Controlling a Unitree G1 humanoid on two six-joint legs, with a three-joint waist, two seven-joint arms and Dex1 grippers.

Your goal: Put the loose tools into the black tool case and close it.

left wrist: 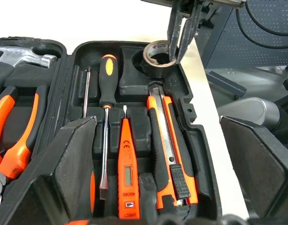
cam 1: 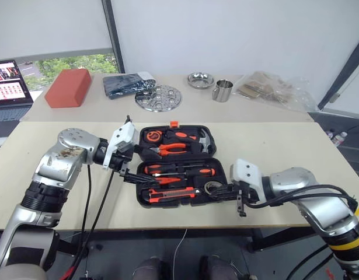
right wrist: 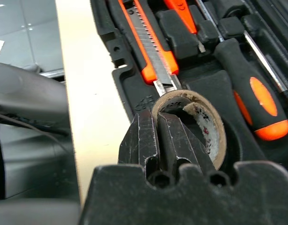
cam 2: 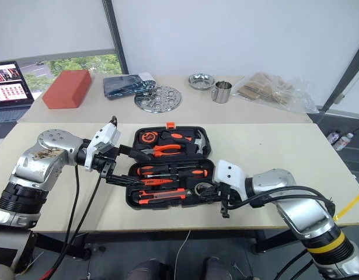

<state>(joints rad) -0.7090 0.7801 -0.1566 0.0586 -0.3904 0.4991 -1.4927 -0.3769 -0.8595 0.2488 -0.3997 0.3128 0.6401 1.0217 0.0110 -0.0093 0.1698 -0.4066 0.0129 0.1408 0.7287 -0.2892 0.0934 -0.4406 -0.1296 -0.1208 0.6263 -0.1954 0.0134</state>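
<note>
Two pale tables (cam 1: 272, 175) stood end to end before a white wall and a window; the far one carried a red block (cam 1: 68, 87), a folded dark cloth (cam 1: 125, 84), a perforated steel disc (cam 1: 159, 97), a steel bowl (cam 1: 200, 80), a steel mug (cam 1: 222, 91) and a clear bag (cam 1: 271, 88). The black tool case (cam 1: 219, 175) lay open flat on the near table, orange latch at its far edge. Hammer (cam 1: 204, 140) and pliers (cam 1: 170, 149) sat in the far half. The near half held the two screwdrivers (left wrist: 105, 136), the utility knife (left wrist: 166, 140) and the red tester (left wrist: 127, 173), each in its recess. The left gripper (cam 1: 128, 165) hovered at the case's left edge, fingers wide apart, holding nothing. The right gripper (right wrist: 167, 136) was at the near right corner, fingers drawn nearly together over the rim of the tape roll (right wrist: 207, 126), which sat tilted in its round recess.
</note>
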